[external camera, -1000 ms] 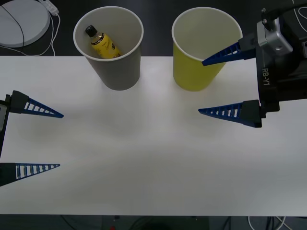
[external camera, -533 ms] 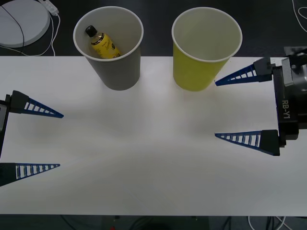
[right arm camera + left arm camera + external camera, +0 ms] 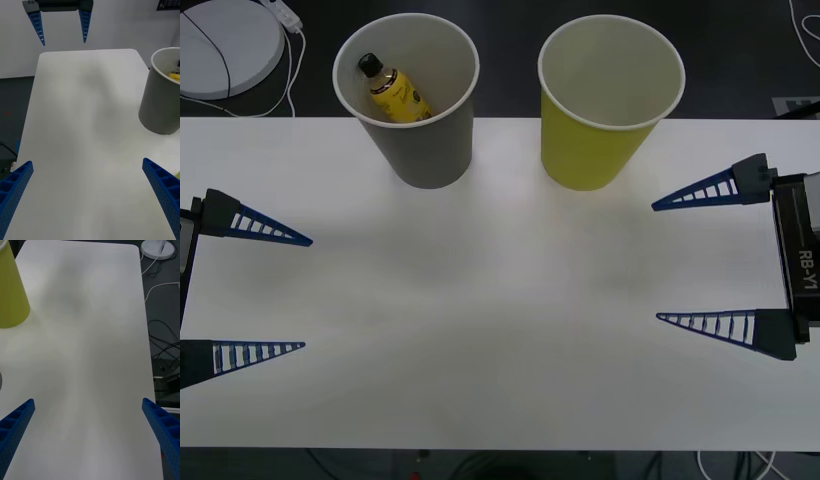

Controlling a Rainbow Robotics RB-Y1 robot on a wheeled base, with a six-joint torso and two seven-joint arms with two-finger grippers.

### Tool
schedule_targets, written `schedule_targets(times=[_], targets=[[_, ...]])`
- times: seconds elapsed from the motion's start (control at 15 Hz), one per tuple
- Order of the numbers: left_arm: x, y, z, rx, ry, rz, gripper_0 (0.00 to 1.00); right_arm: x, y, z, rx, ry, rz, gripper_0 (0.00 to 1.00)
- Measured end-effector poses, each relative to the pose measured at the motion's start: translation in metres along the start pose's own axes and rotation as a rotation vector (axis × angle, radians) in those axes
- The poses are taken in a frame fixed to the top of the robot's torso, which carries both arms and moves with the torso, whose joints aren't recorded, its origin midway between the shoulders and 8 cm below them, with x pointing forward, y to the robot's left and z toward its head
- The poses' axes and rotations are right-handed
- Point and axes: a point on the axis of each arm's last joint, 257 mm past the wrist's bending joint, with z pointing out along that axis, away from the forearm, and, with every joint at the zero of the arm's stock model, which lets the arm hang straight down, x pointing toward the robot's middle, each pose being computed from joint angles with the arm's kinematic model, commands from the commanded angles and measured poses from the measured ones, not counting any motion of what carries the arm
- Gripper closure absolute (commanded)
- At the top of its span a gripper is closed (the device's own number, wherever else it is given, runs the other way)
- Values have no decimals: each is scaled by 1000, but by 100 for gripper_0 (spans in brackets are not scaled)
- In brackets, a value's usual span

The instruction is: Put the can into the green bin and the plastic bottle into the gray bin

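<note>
The right tool (image 3: 657,260) hangs wide open and empty over the worktop's (image 3: 500,330) right side, clear of the green bin (image 3: 600,150). The left tool (image 3: 307,293) is equally spread and empty at the left edge, likely parked. The plastic bottle (image 3: 392,90) leans inside the gray bin (image 3: 425,140), so that half looks done. The green bin's inside looks empty from above, and I see no can anywhere. The worktop is plain white; beyond it, a dark floor with a white round base (image 3: 225,45) and cables.
</note>
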Motion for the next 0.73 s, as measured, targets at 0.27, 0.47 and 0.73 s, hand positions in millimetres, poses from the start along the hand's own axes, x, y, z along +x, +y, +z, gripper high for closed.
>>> schedule_targets(times=[0.27, 0.47, 0.73], targets=[[0, 0, 0, 0, 0, 0, 0, 5, 10, 0, -21, 4, 10, 0], [0, 0, 0, 0, 0, 0, 0, 7, 14, 1, -28, 5, 17, 0], [0, 0, 0, 0, 0, 0, 0, 7, 17, 1, -34, 5, 23, 0]])
